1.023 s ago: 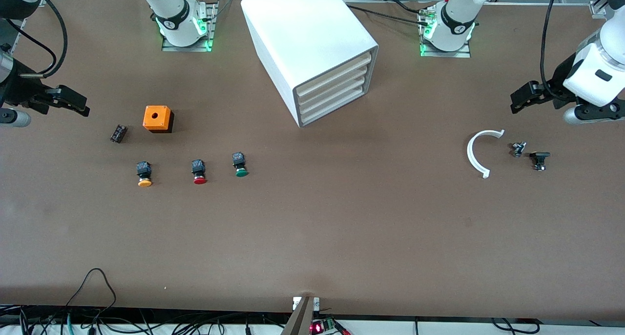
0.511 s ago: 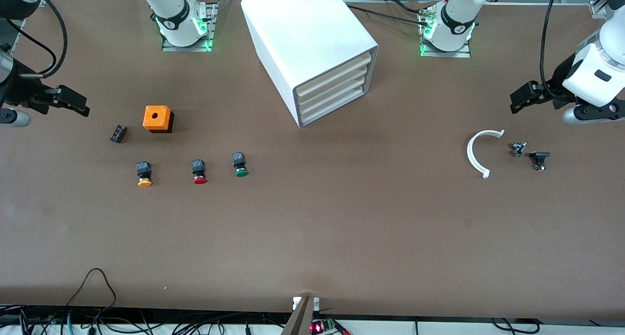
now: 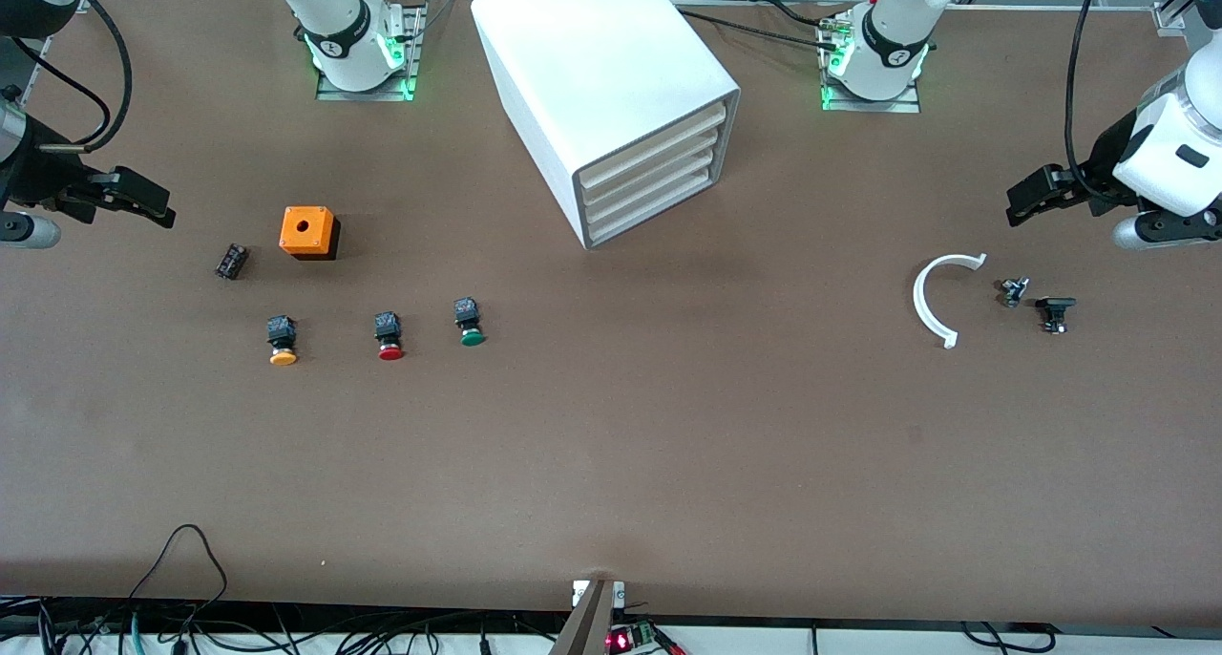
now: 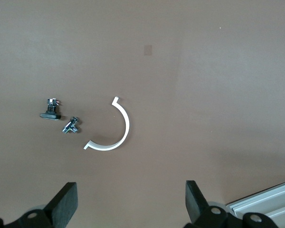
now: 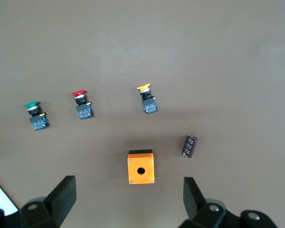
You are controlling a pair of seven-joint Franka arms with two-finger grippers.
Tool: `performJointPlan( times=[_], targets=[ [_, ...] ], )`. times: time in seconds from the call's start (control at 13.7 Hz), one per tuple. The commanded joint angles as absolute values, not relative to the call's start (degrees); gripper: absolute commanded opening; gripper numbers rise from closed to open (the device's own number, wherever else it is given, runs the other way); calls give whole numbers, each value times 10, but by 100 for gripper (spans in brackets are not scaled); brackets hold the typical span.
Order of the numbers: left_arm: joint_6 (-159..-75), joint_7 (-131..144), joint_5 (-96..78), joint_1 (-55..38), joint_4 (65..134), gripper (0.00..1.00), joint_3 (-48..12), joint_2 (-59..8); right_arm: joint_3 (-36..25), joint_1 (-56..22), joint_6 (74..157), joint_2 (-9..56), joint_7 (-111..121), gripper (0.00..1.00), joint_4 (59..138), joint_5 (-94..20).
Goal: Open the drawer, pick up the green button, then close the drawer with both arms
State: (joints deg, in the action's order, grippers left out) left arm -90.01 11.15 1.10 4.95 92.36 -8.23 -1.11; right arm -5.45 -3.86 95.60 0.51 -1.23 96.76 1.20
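Drawer (image 3: 651, 214) shut, button (image 3: 469, 322) on table — we're pre-start. Left gripper (image 4: 129, 208), right gripper (image 5: 128, 204) both spread, empty; next, left reaches drawer.

Left gripper (image 3: 1023, 200) shifted slightly toward left arm's end of desk (image 3: 611, 464), away from white curved piece (image 3: 931, 299); fingers spread as before.

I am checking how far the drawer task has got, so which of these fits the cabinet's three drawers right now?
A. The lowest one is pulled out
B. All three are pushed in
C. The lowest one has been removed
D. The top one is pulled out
B: the three cream fronts of the cabinet, the lowest drawer included, sit flush, and both open grippers, left and right, hang well away from it.
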Motion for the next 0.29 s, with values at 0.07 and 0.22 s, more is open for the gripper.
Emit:
performJointPlan(
  times=[0.07, 0.22],
  targets=[
    [-895, 99, 4, 54, 906, 100, -83, -19, -54, -38, 956, -3, -13, 100, 976, 10],
    [-896, 98, -2, 55, 906, 100, -83, -19, -54, -38, 956, -2, -13, 100, 976, 10]
  ],
)
